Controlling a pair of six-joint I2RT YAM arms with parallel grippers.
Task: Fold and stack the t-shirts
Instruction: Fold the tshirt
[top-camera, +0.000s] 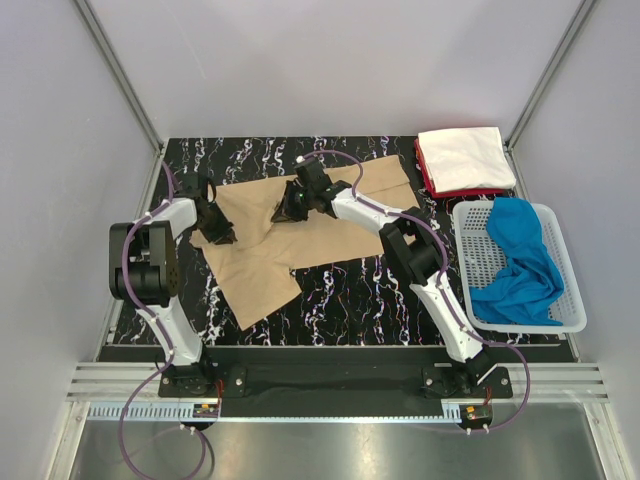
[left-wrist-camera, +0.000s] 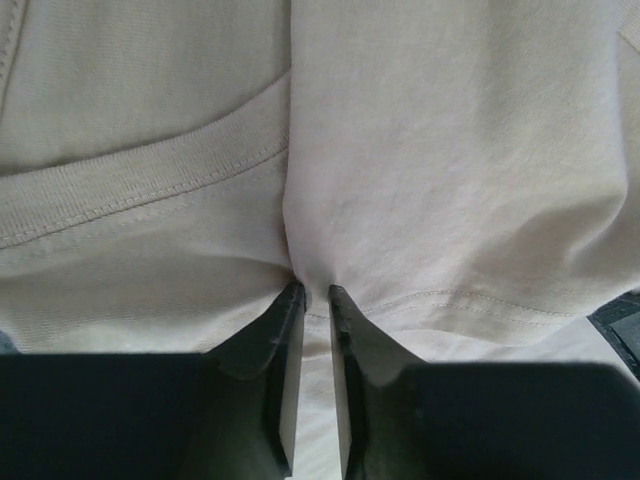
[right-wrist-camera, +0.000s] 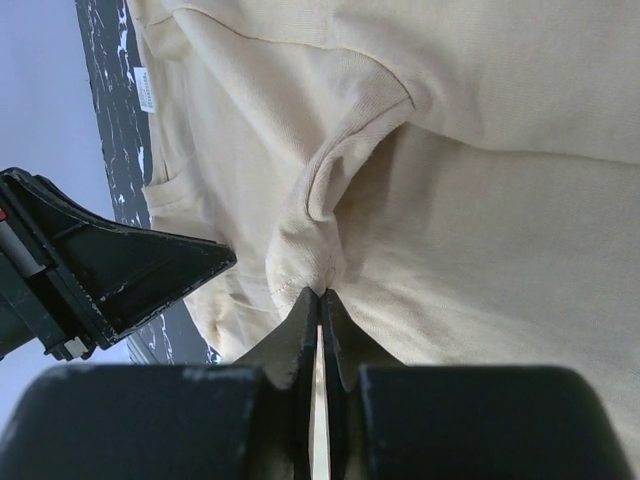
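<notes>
The black, white-veined marble-look worktop (top-camera: 350, 300) carries everything here. Spread across its left and middle is the tan short-sleeved cloth t-shirt (top-camera: 270, 250), lying crumpled and slantwise, one end reaching toward the near left and the other up toward the far right.

At the right edge sits a white plastic mesh basket (top-camera: 465, 250), and slumped inside it is a bright blue cloth t-shirt (top-camera: 520, 265), loose and unfolded. Beyond the basket, in the far right corner, a white cloth t-shirt (top-camera: 462, 150) lies folded into a neat square. It rests on top of a red cloth t-shirt (top-camera: 470, 192), of which only a thin edge shows along the left and near sides.

Both arms reach onto the tan shirt. The left gripper (top-camera: 215, 232) is at the shirt's left edge. From its wrist camera the jaws of the left gripper (left-wrist-camera: 312, 292) stand almost together with only a slim gap, and a fold of the tan cloth (left-wrist-camera: 450, 150) runs down between them, so they are pinching it. A ribbed seam curves away to the left of that fold.

The right gripper (top-camera: 288, 210) is over the shirt's middle, near the far edge. Seen from its own wrist, the jaws of the right gripper (right-wrist-camera: 320, 293) are pressed tight on a small bunched ridge of tan fabric (right-wrist-camera: 500, 220) beside a ribbed band.
</notes>
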